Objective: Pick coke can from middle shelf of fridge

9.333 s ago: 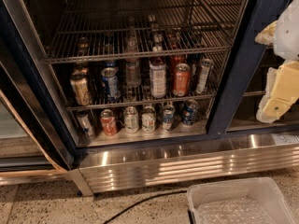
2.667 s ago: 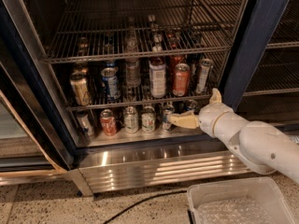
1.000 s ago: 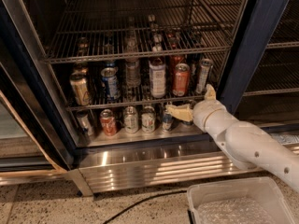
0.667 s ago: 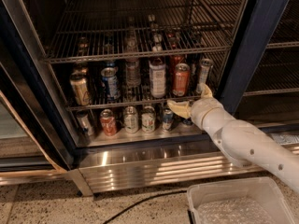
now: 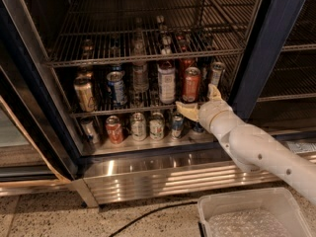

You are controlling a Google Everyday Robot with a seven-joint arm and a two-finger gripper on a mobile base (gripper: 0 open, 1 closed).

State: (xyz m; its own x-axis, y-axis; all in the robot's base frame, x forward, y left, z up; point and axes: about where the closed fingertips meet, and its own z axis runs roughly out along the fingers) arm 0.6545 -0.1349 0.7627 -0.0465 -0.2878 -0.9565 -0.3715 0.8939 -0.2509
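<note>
The coke can, orange-red with a silver top, stands upright at the right of the middle shelf, a wire rack in the fridge. My gripper is at the front rail of that shelf, just below and to the right of the can. It is open and empty. One cream finger points left under the can's base, the other points up beside the can's right. The white arm reaches in from the lower right.
On the middle shelf stand a tall white can, a blue can and a tan can. Below are several cans, including a small red one. A white bin and a black cable lie on the floor.
The arm came in from the right. The gripper has come down from higher up at the right to the middle shelf's front rail, closer to the coke can.
</note>
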